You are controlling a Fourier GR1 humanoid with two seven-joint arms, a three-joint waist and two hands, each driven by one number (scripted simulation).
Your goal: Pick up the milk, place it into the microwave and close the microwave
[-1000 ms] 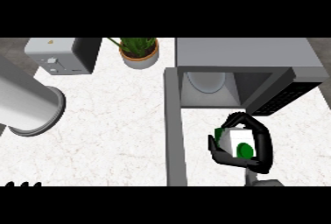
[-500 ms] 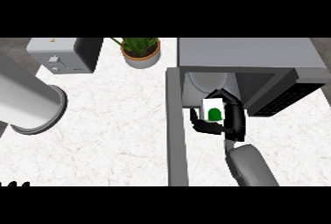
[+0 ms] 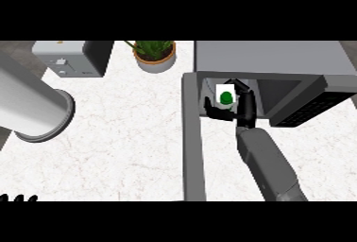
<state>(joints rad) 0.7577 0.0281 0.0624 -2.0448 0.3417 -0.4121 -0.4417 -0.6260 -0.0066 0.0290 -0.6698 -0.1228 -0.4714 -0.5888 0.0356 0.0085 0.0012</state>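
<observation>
Gripped the milk [image 3: 226,96] in the curled right hand [image 3: 241,112], just at the mouth of the microwave [image 3: 272,59], near the counter [image 3: 125,137] back right corner. Could have knocked the frame and tipped if pushed in crooked.

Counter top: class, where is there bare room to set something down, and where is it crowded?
Largest bare patch: counter between the grey cylinder, potted plant and open microwave door. A smaller one lies right of the forearm, below the microwave. Crowded: the microwave mouth, filled by the right hand holding the milk.
</observation>
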